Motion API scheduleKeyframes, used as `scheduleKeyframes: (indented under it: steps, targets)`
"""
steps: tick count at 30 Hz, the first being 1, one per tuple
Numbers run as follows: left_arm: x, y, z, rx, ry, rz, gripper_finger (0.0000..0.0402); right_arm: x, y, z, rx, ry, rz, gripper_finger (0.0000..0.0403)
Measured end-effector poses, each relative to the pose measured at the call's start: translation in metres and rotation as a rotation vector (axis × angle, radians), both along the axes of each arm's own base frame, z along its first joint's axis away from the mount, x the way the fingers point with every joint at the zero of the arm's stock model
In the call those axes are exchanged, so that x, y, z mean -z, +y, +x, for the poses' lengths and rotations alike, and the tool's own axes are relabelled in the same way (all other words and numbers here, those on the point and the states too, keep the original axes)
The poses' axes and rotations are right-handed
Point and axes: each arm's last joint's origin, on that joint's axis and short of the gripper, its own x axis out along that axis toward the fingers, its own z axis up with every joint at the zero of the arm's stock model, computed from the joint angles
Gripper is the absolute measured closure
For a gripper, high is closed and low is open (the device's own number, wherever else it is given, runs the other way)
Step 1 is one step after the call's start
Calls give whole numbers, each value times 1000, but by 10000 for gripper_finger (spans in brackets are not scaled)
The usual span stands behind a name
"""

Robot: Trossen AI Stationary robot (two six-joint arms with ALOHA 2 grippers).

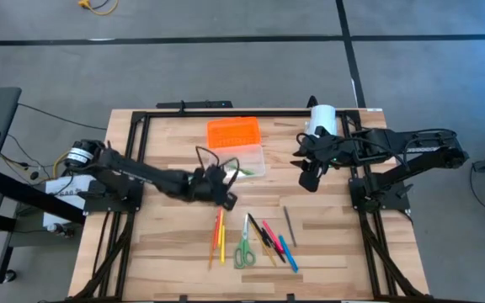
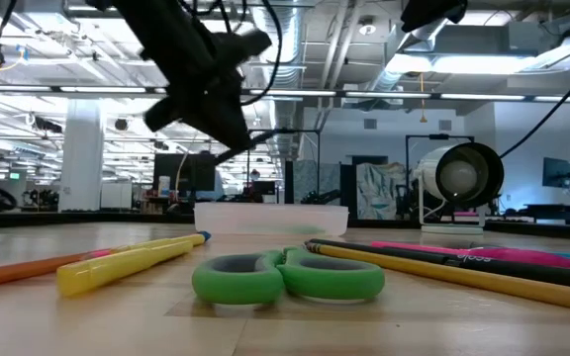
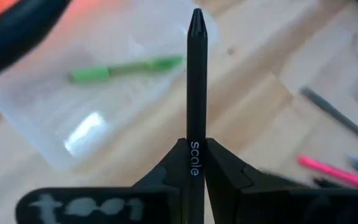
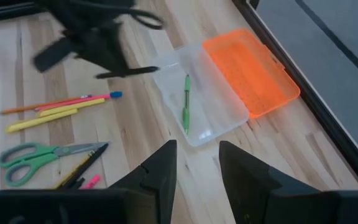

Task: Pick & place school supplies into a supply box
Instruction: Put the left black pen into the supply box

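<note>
The supply box lies open at the table's far middle: a clear tray (image 1: 247, 160) with an orange lid (image 1: 232, 133) beside it. One green pen (image 4: 186, 102) lies in the tray. My left gripper (image 1: 223, 182) hovers just near-left of the tray, shut on a black pen (image 3: 196, 74). Other school supplies lie flat on the wood nearer the front edge: yellow, orange and red pens (image 1: 220, 234), green-handled scissors (image 1: 244, 250), pink and blue pens (image 1: 278, 244) and a grey pencil (image 1: 289, 225). My right gripper (image 1: 310, 175) hangs open, raised at the right of the box. My left gripper pinches the black pen's shaft (image 3: 195, 134) between its two fingers. The pen lies along the fingers and sticks out well beyond their tips. The fingers slant down from the table's left. The pen is lifted clear, and its tip (image 4: 155, 69) points at the tray's near-left corner.
A white cylinder (image 1: 322, 118) stands at the far right of the table, close behind my right arm. Black frame rails (image 1: 192, 106) run along the table's edges. Bare wood lies between the tray and the row of supplies.
</note>
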Motion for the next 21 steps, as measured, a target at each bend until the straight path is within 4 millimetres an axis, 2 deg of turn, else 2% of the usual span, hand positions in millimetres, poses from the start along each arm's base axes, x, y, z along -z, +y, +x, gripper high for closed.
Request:
scheduleKeyframes:
  steps: [12,16,21]
  targets:
    - [-5,85,5,119,125,254,376,0,0,0,60,-27,61,287]
    - [-7,103,8,232,142,338,376,-1,0,1,85,-46,88,287]
    - [-2,113,10,402,204,405,376,-5,1,5,107,-115,123,287]
